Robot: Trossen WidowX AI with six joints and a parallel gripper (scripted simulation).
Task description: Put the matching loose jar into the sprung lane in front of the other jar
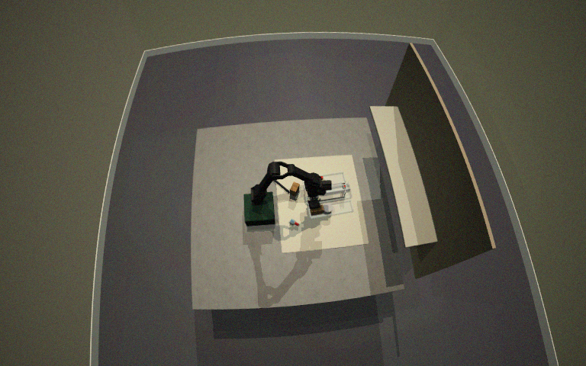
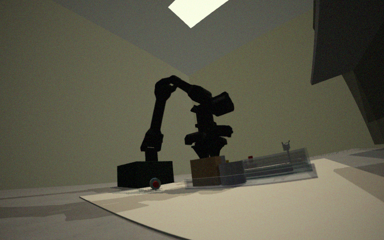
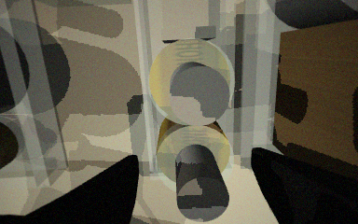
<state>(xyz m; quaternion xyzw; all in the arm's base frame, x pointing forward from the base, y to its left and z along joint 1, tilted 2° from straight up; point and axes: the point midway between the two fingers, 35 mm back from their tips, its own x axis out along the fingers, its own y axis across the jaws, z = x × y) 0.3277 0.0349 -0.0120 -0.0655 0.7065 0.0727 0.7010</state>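
Observation:
In the wrist view, two matching jars with yellowish bodies and grey knobs stand in one clear-walled lane. The front jar (image 3: pixel 166 158) is lower in the view, close against the rear jar (image 3: pixel 159 89). A thin dark edge, apparently the pusher plate (image 3: pixel 172 41), shows right behind the rear jar. My gripper (image 3: pixel 195 160) (image 2: pixel 208 156) points down at the lane's front and is open, one finger on each side of the front jar with a gap to both. The front stop is not clearly visible. In the top view the arm covers the jars.
A brown box (image 1: pixel 317 210) (image 2: pixel 204 171) (image 3: pixel 322 84) and a grey cylinder (image 1: pixel 327 210) (image 2: pixel 233 172) stand in the lane on one side. Dark round items (image 3: pixel 10 75) stand in the other side lane. A blue-and-red item (image 1: pixel 294 223) (image 2: pixel 155 183) lies loose. An orange-brown block (image 1: pixel 294 187) stands near the arm.

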